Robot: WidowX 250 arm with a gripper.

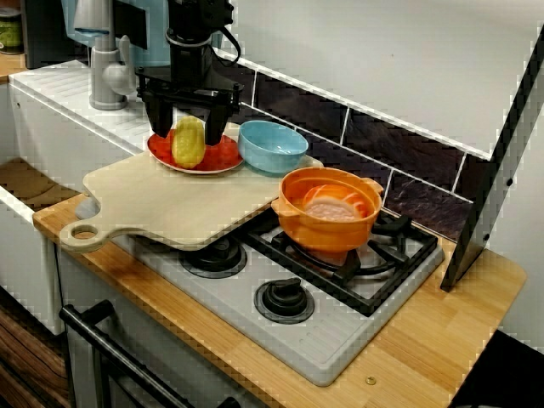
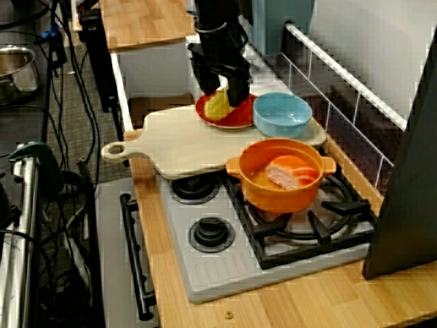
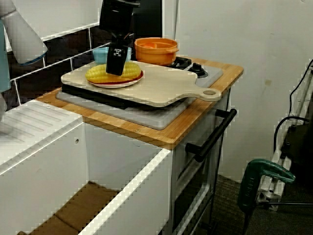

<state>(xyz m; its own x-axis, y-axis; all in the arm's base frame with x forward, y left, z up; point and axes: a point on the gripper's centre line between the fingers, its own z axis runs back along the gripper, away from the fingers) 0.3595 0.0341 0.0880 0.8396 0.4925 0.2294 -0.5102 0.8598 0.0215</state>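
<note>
On board (image 1: 170,208) over stove (image 1: 340,331), corn (image 1: 189,146) lies on red plate (image 1: 223,158). Claw (image 1: 188,134) spread, fingers astride corn, seemingly not pinching. We judge: centre on cob's middle, squeeze gently, mind plate rim and blue bowl (image 1: 272,144) just beside.

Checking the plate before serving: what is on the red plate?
A yellow corn cob lies on the red plate, with the gripper straddling it; whether its fingers touch the cob is unclear. The plate's middle under the cob is hidden.
</note>
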